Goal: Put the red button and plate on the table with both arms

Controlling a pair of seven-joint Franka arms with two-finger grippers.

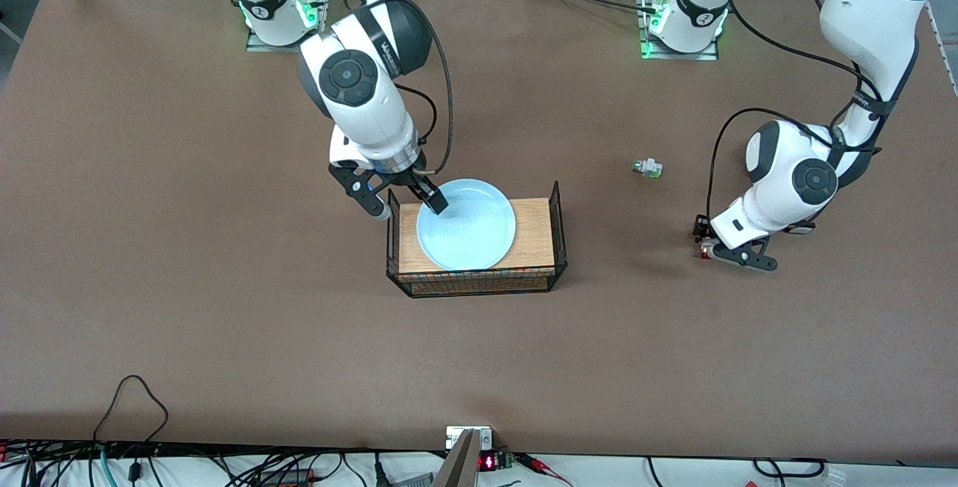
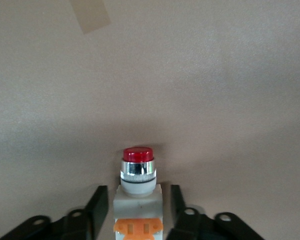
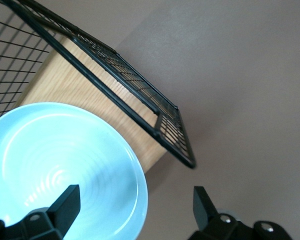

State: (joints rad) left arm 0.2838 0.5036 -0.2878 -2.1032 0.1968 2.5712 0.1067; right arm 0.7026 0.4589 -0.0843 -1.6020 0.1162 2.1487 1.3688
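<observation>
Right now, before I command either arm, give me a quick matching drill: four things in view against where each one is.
Things:
1. red button
2. plate
3. right gripper
4. white-and-green part

Places:
A. on the wood-topped wire rack
B. lying alone on the table
C. open, straddling the plate's rim
D. between the left gripper's fingers

Pairs: 1-D, 2-A, 3-C, 4-B

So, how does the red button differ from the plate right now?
The red button is small and sits between the left gripper's fingers, low over the table. The plate is far larger, pale blue, and rests on the rack; the open right gripper straddles its rim.
</observation>
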